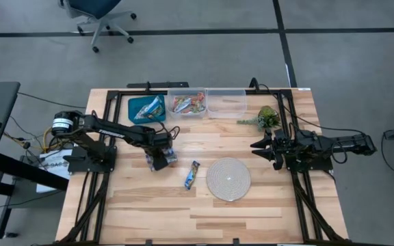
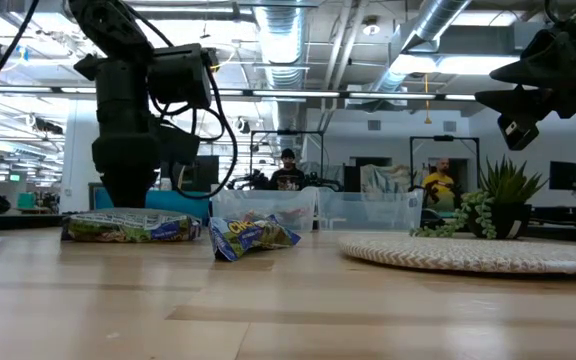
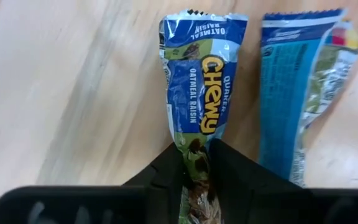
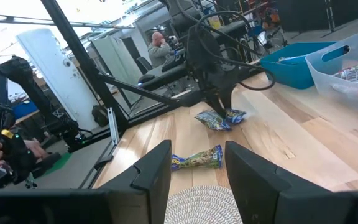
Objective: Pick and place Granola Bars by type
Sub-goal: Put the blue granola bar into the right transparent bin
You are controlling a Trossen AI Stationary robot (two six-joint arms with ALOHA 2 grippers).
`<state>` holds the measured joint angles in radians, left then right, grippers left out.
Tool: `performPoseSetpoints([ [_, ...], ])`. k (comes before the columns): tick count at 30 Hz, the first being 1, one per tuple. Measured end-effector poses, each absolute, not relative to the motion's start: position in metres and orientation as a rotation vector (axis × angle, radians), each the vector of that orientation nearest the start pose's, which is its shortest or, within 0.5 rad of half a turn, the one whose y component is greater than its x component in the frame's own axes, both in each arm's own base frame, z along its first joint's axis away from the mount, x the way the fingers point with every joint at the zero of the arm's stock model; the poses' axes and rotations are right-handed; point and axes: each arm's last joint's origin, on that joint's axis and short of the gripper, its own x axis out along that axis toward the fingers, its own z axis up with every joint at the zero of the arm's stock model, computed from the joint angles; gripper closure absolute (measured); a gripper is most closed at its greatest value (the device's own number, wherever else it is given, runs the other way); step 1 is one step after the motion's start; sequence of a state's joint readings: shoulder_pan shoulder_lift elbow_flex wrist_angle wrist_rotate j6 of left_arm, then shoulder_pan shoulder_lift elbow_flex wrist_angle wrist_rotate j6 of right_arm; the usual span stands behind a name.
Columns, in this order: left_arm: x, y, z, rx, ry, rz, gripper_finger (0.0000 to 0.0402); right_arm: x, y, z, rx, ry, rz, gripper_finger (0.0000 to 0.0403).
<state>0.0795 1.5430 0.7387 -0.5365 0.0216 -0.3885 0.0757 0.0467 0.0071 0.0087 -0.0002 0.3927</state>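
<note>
Left gripper (image 3: 196, 163) pinched narrow on middle of blue crinkly-wrapped oatmeal granola bar (image 3: 199, 93), lying flat on pale wooden table (image 3: 73, 93). Light, slippery, crushable; best gripped mid-body. Right gripper (image 4: 197, 165) part open, idle.

The high view looks straight down on the whole table (image 1: 252, 212). The low view sits at tabletop level, facing the far room. Each wrist view looks past its own fingers, the left very near the wood; all share the tabletop.
</note>
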Motion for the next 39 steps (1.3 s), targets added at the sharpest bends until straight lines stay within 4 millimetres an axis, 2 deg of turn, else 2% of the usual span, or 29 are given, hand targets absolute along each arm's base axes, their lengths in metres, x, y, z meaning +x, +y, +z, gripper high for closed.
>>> performPoseSetpoints([
  [5, 0.252, 0.018, 0.139, -0.443, 1.274, 0.284, 0.0329, 0.1, 0.008, 0.163, 0.391, 0.046, 0.069, 0.0259],
  [18, 0.258, 0.019, 0.146, -0.442, 1.25, 0.272, 0.0281, 0.1, 0.008, 0.163, 0.391, 0.045, 0.069, 0.0259],
  [30, 0.254, 0.02, 0.142, -0.423, 1.25, 0.296, 0.0297, 0.1, 0.008, 0.163, 0.391, 0.045, 0.069, 0.026],
  [39, 0.254, 0.02, 0.14, -0.417, 1.25, 0.304, 0.0324, 0.1, 0.008, 0.163, 0.391, 0.046, 0.069, 0.0261],
])
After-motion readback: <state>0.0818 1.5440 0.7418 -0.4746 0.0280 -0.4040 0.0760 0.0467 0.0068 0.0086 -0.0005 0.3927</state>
